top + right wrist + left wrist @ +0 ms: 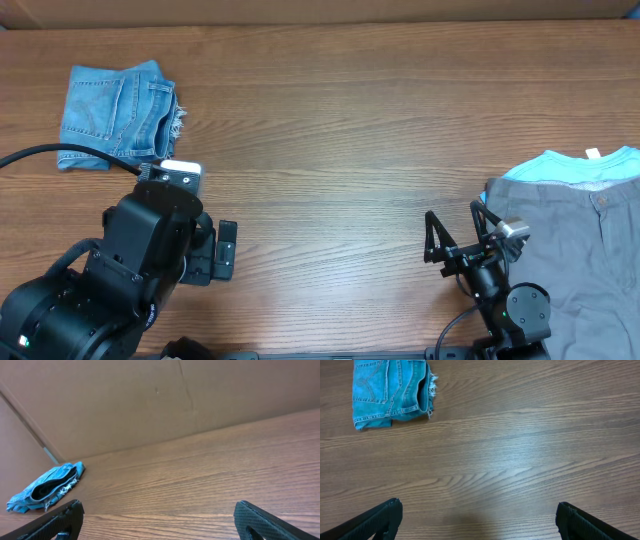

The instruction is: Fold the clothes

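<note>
Loads of bare table (330, 150) between left gripper (479, 510) and right gripper (455, 232). Folded jeans (390, 390) sit well ahead-left of the left one, grey pants (580, 260) just beside the right one.

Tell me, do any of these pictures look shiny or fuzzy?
Overhead: the light is even, the folded jeans are sharp, and there are no strong shadows. Left wrist: a pale shine streaks the table, and the left fingers are dark and a bit soft. Right wrist: the folded jeans look small and slightly fuzzy, and the right fingers are nearly black.
</note>
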You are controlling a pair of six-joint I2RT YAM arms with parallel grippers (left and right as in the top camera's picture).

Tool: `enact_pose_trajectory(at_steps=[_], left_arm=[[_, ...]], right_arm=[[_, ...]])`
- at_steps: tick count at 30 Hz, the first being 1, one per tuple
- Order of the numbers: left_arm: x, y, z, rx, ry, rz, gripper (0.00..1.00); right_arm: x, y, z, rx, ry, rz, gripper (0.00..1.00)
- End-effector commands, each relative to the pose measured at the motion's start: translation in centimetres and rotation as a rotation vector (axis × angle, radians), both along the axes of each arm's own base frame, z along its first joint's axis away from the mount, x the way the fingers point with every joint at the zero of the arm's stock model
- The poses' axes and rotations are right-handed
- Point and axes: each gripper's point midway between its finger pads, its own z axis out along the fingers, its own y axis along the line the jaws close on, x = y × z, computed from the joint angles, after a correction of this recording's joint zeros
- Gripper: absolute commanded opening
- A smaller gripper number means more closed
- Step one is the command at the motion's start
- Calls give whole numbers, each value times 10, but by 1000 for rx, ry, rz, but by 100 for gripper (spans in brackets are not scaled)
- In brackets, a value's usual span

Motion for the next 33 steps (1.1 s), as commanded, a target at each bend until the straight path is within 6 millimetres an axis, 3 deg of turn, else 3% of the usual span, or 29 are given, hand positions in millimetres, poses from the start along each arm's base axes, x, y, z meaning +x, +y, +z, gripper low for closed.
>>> enact_pose_trajectory(at_steps=[1,4,6,8,17,33], left_arm=[[1,2,6,-5,-22,15,100],[1,2,5,-4,-22,15,100],[1,2,6,-5,-23,15,100],[1,2,6,-5,-22,15,100],[1,2,6,-5,-23,15,100],[1,2,5,-4,-22,15,100]], right_arm=[[1,-2,10,7,-51,-8,100],[-5,3,44,28,-192,24,100],[-8,5,56,-14,-260,32,100],[-7,5,52,-38,-251,30,100],[-2,6,-3,-81,-27,40,100],[-2,6,-2,-80,-32,40,100]])
